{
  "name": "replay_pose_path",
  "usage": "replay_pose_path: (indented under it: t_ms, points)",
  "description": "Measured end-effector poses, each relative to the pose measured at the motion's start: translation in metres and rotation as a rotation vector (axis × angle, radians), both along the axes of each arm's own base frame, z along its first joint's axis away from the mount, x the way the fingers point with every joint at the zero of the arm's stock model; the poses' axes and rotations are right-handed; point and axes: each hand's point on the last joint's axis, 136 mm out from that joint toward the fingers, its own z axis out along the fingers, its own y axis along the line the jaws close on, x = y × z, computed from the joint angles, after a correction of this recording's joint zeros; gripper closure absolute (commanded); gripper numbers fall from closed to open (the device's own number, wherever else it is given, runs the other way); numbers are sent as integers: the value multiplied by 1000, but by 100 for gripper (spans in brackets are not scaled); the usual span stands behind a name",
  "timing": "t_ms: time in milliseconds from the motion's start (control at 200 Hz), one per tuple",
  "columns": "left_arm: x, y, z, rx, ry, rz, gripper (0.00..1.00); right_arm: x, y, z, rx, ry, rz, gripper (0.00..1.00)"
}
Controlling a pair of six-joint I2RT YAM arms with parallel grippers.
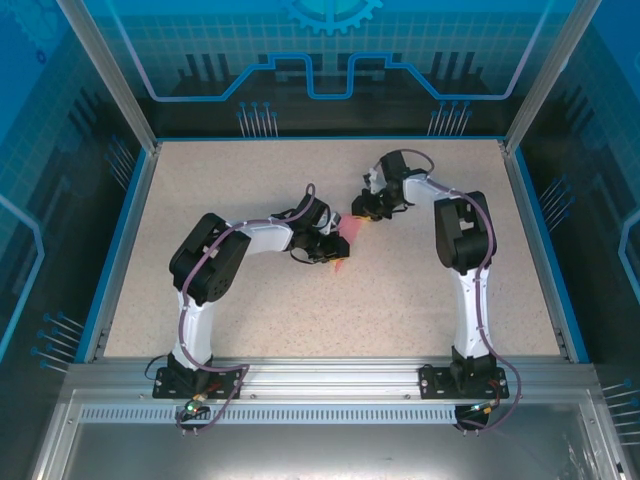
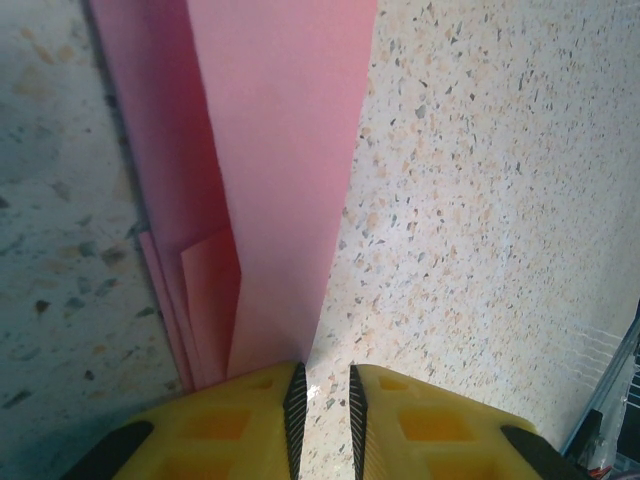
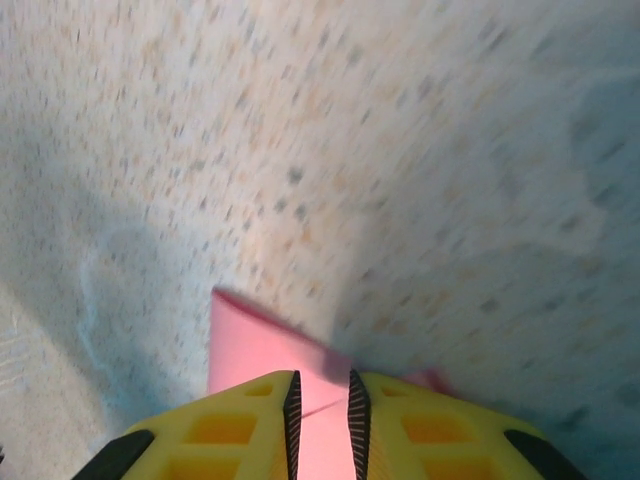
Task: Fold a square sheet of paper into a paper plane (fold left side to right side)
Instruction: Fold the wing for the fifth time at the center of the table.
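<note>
Left gripper (image 2: 322,375) is nearly closed, only a thin slit, with bare table (image 2: 500,200) showing through it. One of its fingers (image 2: 250,425) covers the end of the paper (image 2: 280,150); I can't tell if it presses. Right gripper (image 3: 320,385) is just as narrow, with pink in its slit, but the view is blurred and the grip unclear. The paper lies folded long and slim at mid-table, between both grippers, which hide most of it from above. All four table edges are well away, with open surface around.
</note>
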Motion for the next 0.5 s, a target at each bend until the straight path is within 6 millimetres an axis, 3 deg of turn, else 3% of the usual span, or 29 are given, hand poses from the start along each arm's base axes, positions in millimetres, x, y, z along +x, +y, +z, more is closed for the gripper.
replay_pose_path:
  t_ms: [280, 365, 500]
  points:
    - [0, 0, 0, 0, 1, 0, 77, 32, -45, 4, -27, -72, -101, 76]
    - [0, 0, 0, 0, 1, 0, 77, 22, -54, 12, -31, -86, -118, 76]
    - [0, 0, 0, 0, 1, 0, 77, -4, -51, 47, 14, -132, -111, 79]
